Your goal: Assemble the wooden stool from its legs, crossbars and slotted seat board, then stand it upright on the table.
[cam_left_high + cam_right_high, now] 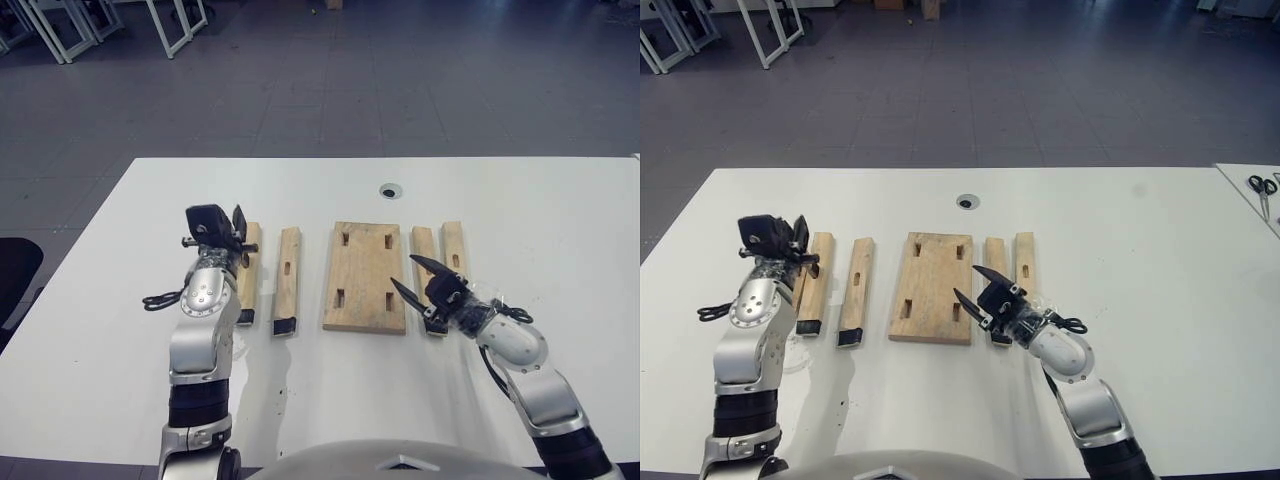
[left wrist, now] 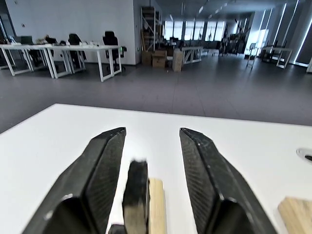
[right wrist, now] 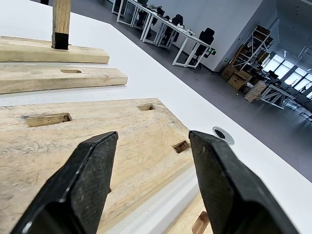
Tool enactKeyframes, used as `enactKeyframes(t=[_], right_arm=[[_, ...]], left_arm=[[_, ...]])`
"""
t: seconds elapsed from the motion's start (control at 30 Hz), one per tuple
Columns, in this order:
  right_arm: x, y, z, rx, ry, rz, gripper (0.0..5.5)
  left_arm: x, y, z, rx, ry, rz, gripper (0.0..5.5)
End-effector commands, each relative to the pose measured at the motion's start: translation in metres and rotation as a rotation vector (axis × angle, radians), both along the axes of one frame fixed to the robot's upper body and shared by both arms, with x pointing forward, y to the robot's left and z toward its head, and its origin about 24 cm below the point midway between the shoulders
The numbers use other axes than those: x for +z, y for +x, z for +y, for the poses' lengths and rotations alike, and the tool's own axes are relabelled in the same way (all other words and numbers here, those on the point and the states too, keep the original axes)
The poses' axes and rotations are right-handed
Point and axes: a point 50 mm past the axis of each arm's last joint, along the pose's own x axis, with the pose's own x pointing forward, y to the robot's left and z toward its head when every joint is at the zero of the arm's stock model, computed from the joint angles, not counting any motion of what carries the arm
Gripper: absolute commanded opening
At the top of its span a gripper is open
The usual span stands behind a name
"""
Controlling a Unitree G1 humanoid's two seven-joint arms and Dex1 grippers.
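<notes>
The slotted seat board (image 1: 365, 277) lies flat mid-table, with two legs at its 9 o'clock and two at its 3 o'clock. The left gripper (image 2: 152, 132), fingers apart, hangs over the outer left leg (image 1: 249, 275). The right gripper (image 1: 402, 269), fingers also spread, sits at the board's 4 o'clock above the inner right leg (image 1: 424, 255).
</notes>
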Motion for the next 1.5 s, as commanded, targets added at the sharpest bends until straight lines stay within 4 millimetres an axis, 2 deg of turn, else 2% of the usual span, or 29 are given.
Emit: enactKeyframes(t=[0.03, 0.17, 0.23, 0.3, 0.4, 0.47, 0.53, 0.57, 0.63, 0.73, 0.87, 1.0, 1.1, 1.17, 1.23, 1.3, 1.4, 1.5], right_arm=[[0.000, 0.000, 0.001, -0.004, -0.001, -0.017, 2.68], [-0.001, 0.000, 0.003, -0.002, -0.003, -0.021, 2.68], [-0.001, 0.000, 0.003, 0.000, -0.006, -0.023, 2.68], [-0.002, 0.001, 0.003, 0.003, -0.010, -0.023, 2.68], [-0.002, 0.001, 0.003, 0.005, -0.016, -0.026, 2.68], [-0.002, 0.001, 0.003, 0.002, -0.017, -0.025, 2.68], [-0.004, 0.000, 0.003, 0.000, -0.019, -0.023, 2.68], [-0.004, -0.001, 0.003, 0.000, -0.020, -0.022, 2.68], [-0.005, -0.001, 0.002, 0.000, -0.024, -0.022, 2.68], [-0.005, -0.002, 0.002, 0.003, -0.029, -0.018, 2.68], [-0.006, -0.004, 0.001, 0.005, -0.033, -0.014, 2.68], [-0.007, -0.004, 0.001, 0.003, -0.035, -0.011, 2.68], [-0.008, -0.004, 0.002, 0.004, -0.036, -0.008, 2.68], [-0.008, -0.004, 0.002, 0.004, -0.036, -0.007, 2.68], [-0.008, -0.004, 0.002, 0.005, -0.038, -0.008, 2.68], [-0.007, -0.004, 0.001, 0.004, -0.041, -0.009, 2.68], [-0.007, -0.004, 0.000, -0.001, -0.044, -0.011, 2.68], [-0.008, -0.004, -0.002, -0.005, -0.050, -0.010, 2.68]], left_arm=[[0.045, -0.001, 0.007, 0.054, 0.042, -0.171, 2.01], [0.099, 0.024, 0.021, 0.058, 0.048, -0.311, 2.01], [0.115, 0.037, 0.026, 0.042, 0.042, -0.331, 2.01], [0.122, 0.049, 0.028, 0.017, 0.038, -0.312, 2.01], [0.089, 0.060, 0.026, -0.011, 0.038, -0.114, 2.01], [0.044, 0.055, 0.019, -0.030, 0.031, 0.085, 2.01], [-0.018, 0.040, 0.007, -0.077, -0.015, 0.347, 2.01], [-0.039, 0.033, 0.008, -0.074, -0.014, 0.428, 2.01], [-0.054, 0.027, 0.017, -0.038, -0.015, 0.487, 2.01], [-0.031, 0.039, 0.031, -0.005, 0.005, 0.411, 2.01], [0.004, 0.047, 0.027, -0.010, 0.054, 0.263, 2.01], [0.039, 0.047, 0.016, -0.041, 0.048, 0.047, 2.01], [0.065, 0.042, 0.023, -0.003, 0.075, -0.115, 2.01], [0.072, 0.039, 0.028, 0.019, 0.103, -0.166, 2.01], [0.075, 0.033, 0.028, 0.015, 0.144, -0.192, 2.01], [0.067, 0.023, 0.026, 0.007, 0.168, -0.168, 2.01], [0.041, 0.002, 0.021, -0.013, 0.162, -0.074, 2.01], [0.014, -0.021, 0.006, -0.097, 0.176, 0.034, 2.01]])
